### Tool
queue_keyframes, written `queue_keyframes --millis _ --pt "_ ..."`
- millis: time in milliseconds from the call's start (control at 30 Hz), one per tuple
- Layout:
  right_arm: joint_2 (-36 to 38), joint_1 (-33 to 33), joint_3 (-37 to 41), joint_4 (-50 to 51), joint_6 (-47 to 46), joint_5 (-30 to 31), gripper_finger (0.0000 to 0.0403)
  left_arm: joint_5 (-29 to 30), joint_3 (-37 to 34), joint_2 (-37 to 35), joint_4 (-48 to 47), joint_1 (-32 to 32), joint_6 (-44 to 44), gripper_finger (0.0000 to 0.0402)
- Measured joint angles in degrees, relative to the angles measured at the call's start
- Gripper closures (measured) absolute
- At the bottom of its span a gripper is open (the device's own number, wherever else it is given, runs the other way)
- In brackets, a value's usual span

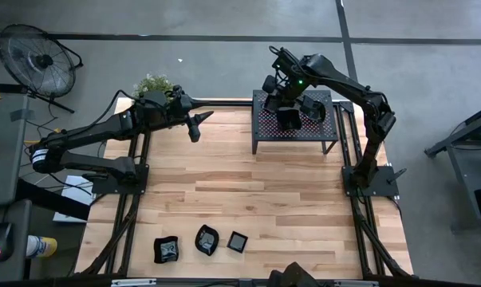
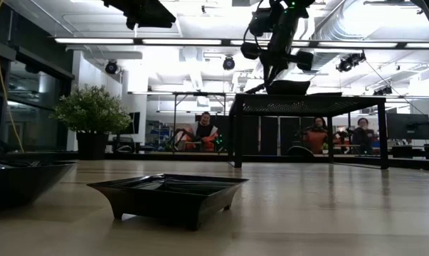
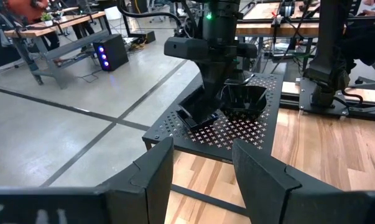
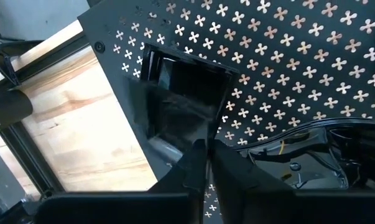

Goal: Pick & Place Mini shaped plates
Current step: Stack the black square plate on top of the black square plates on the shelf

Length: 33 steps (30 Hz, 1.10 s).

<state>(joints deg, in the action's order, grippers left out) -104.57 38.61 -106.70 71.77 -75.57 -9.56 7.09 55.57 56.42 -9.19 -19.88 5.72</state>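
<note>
Right claw [image 1: 289, 119] was down over the perforated rack [image 1: 260, 127] at the far side of the desk [image 1: 248, 199], fingers pressed nearly together on the rim of a square plate [image 4: 184, 93] resting on the rack top. A second, wavy plate [image 3: 244, 101] sat just beside it. Placing step, by my reading; release not clearly begun. Next move calls for spreading, lifting clear, then reaching for the three plates [image 1: 203, 241] at the near edge. Left claw [image 1: 195, 126] hovered spread, empty, beside the rack.
</note>
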Motion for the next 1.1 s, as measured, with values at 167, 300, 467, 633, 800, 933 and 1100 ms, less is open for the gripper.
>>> queue_keyframes --millis 167,300,467,633,800,933,1100 --pt "0.00 -0.01 0.00 0.01 -0.29 1.15 0.0349 0.00 0.00 0.00 0.00 0.00 0.00 0.0240" --pt "0.00 0.00 0.00 -0.01 0.24 0.93 0.0330 0.00 0.00 0.00 0.00 -0.01 0.00 0.0240" --pt "0.45 0.13 0.00 -0.06 3.99 0.96 0.0316 -0.07 0.00 -0.03 -0.10 0.00 0.00 0.0240" --pt "3.24 0.13 0.00 -0.42 9.72 2.64 0.0307 -0.09 0.00 -0.81 -1.49 0.00 -0.01 0.0240" --pt "6.65 0.13 -0.02 -0.51 17.92 3.68 0.0304 -0.09 0.00 -1.62 -1.73 0.00 -0.02 0.0240" --pt "8.62 -1.17 -0.02 -0.28 25.09 4.32 0.0304 -1.16 0.02 -2.66 -2.83 0.00 -0.24 0.0240" --pt "9.46 -5.60 -0.04 0.41 32.52 7.72 0.0304 -1.79 0.02 -3.58 -6.16 0.00 -2.75 0.0240"
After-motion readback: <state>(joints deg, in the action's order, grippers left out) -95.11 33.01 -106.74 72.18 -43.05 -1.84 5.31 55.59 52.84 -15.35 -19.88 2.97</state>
